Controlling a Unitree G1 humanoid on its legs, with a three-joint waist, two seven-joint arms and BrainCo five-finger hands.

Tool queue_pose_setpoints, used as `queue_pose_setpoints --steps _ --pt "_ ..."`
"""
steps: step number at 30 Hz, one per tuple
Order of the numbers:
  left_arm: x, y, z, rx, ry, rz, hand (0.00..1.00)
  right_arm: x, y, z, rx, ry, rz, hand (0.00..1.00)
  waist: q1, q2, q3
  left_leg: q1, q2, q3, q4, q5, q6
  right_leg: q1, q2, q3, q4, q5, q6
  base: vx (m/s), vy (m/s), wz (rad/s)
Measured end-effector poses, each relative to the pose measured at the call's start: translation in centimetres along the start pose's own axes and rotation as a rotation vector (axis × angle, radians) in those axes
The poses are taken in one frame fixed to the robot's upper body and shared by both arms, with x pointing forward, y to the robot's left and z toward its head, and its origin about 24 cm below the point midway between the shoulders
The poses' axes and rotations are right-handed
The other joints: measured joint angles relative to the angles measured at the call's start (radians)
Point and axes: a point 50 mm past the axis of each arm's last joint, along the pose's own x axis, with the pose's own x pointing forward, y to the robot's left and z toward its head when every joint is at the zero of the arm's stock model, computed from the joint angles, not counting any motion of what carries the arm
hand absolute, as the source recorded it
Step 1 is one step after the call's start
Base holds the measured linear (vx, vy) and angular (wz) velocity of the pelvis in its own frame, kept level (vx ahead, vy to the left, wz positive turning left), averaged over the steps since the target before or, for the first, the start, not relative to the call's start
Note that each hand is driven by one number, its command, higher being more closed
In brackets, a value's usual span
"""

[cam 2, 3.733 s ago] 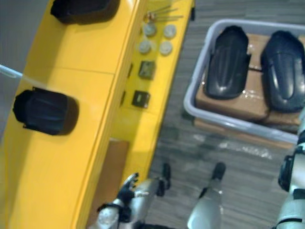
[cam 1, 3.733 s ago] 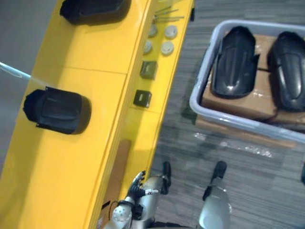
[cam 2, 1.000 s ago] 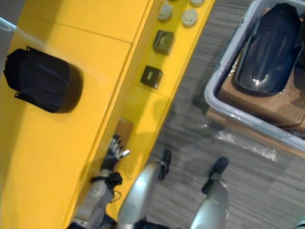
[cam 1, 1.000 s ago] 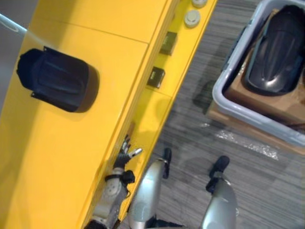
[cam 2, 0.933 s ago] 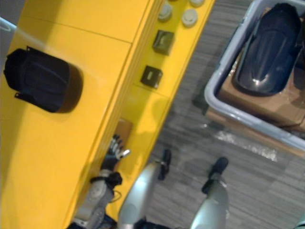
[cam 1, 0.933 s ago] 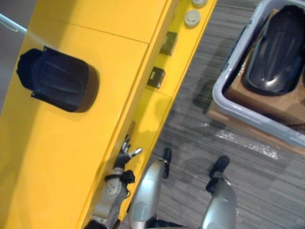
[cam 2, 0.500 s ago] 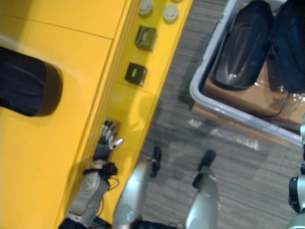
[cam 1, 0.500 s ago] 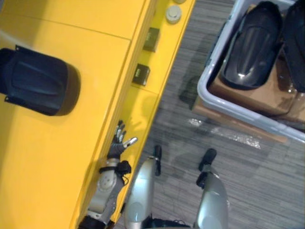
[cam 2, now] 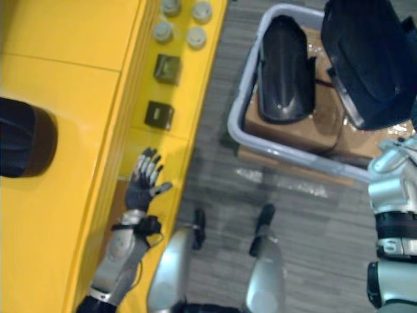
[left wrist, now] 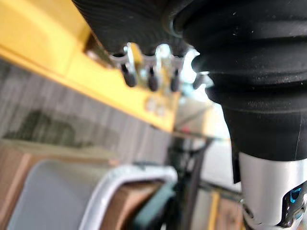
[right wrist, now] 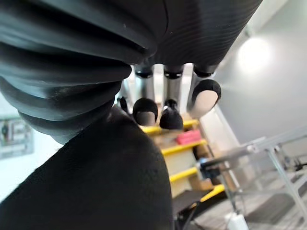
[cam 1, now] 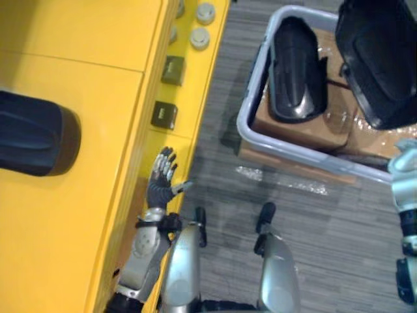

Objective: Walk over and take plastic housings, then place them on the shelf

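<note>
**Held housing could slip or clip the bin**

The right hand (right wrist: 144,111) is gripping a black plastic housing (cam 2: 365,59), its fingers curling against the dark shell in the right wrist view. The housing is hanging raised over the right part of the grey bin (cam 1: 251,111), above the cardboard boxes (cam 1: 293,127) inside it. A second housing (cam 1: 296,72) is lying in the bin along its left wall. A third housing (cam 1: 32,134) is sitting on top of the yellow shelf (cam 1: 78,39), towards its left edge. The left hand (cam 1: 160,186) is hovering with fingers spread, holding nothing, just beside the shelf's front edge.

The grip seems to be on one end of a long, smooth shell, so the housing could pivot or slide out on the way to the shelf. Carried low, it could catch the bin's rim. Set down carelessly, it could strike the shelf's front edge or bump the third housing. The left hand is close enough to scrape the shelf.
</note>
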Motion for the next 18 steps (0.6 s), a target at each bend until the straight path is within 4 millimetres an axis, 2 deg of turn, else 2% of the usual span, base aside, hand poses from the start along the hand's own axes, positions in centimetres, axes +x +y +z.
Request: queue_pose_setpoints --steps 4,8,13,16,18 --pt "-0.1 -1.2 -0.3 -0.03 0.03 -0.035 0.0 -0.3 -0.8 1.3 0.05 -0.053 -0.036 1.0 -0.016 -0.015 -0.002 0.063 0.0 0.007 -0.053 0.011 -0.012 0.054 0.005 -0.003 -0.044 0.007 0.004 0.02 0.006 0.0" --pt "0.2 -2.3 -0.1 -0.033 0.055 -0.084 0.0 -1.1 -1.7 1.4 0.107 -0.04 -0.079 1.0 -0.037 -0.035 -0.013 0.135 -0.001 0.011 -0.101 0.018 -0.019 0.118 0.009 -0.004 -0.084 0.012 0.007 0.07 0.02 -0.02" --pt "1.0 -3.2 0.0 -0.006 0.096 -0.13 0.0 -4.2 -1.0 1.1 0.123 -0.054 -0.036 1.0 -0.066 -0.083 -0.11 0.213 -0.002 0.036 -0.165 0.02 -0.022 0.185 0.015 0.0 -0.144 0.017 0.014 0.08 0.022 -0.06" --pt "1.8 -3.9 -0.3 0.0 0.138 -0.16 0.0 -4.6 -0.8 1.4 0.132 -0.067 -0.024 1.0 -0.072 -0.084 -0.146 0.247 -0.004 0.044 -0.182 0.019 -0.022 0.216 0.015 0.001 -0.164 0.021 0.02 0.04 0.018 -0.05" --pt "2.4 -4.1 -1.2 0.022 0.193 -0.177 0.0 -4.7 -0.7 1.5 0.127 -0.082 -0.008 1.0 -0.074 -0.085 -0.156 0.267 -0.004 0.045 -0.188 0.019 -0.023 0.238 0.014 0.001 -0.174 0.023 0.021 0.0 0.0 0.0"
